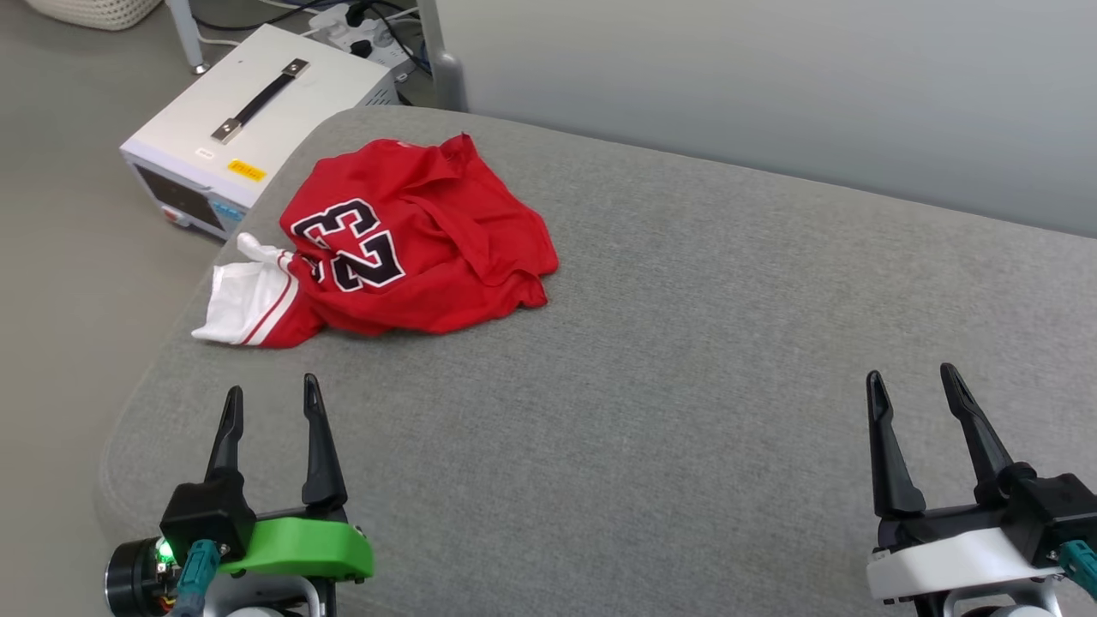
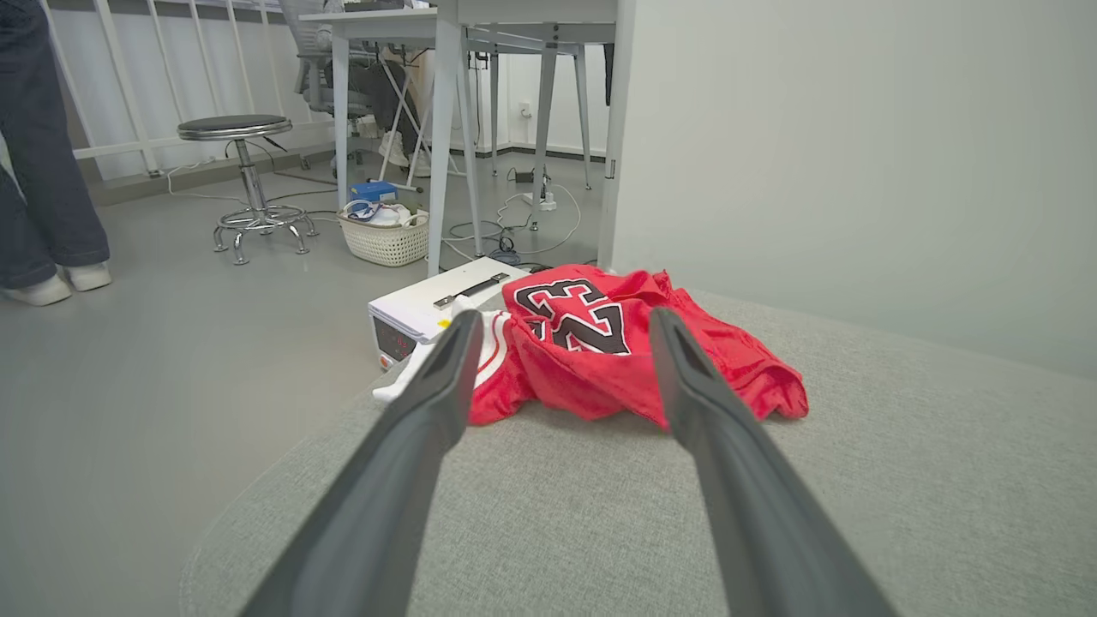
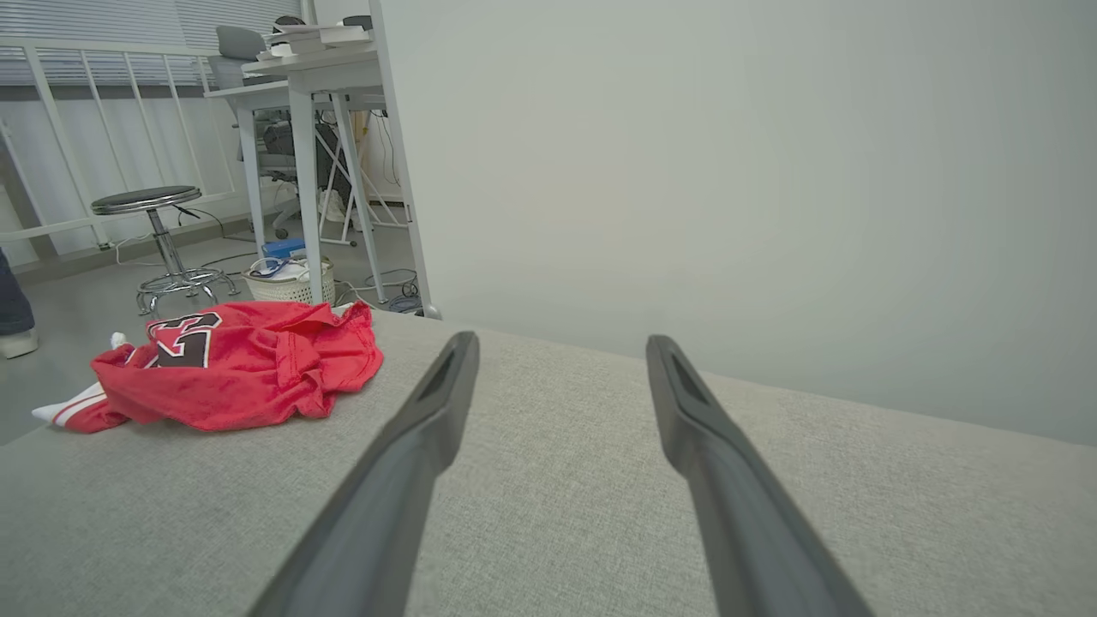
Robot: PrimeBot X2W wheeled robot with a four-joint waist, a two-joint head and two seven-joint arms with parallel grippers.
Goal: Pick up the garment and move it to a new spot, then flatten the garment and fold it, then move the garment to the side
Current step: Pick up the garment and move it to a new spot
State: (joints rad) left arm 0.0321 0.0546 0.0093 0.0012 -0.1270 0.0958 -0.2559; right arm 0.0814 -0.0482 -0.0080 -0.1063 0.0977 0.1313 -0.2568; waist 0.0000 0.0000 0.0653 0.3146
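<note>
A grey fabric-covered counter [image 1: 686, 360] with a rounded corner stands against a pale grey wall [image 1: 771, 86]. On the floor beside its far left corner sits a white box [image 1: 257, 103] with a black handle. Farther off are a stool [image 2: 236, 128], a basket [image 2: 386, 244] and a person's legs [image 2: 43, 171] (cut off at the frame edge). The garment [image 1: 420, 248], a red jersey, lies crumpled near that far left corner, black "23" facing up, one white sleeve [image 1: 244, 304] at the counter's edge. Folds hide any other lettering. The left pincer [image 1: 271, 386] and right pincer [image 1: 910, 370] hover spread and empty, the left one nearer the garment.
</note>
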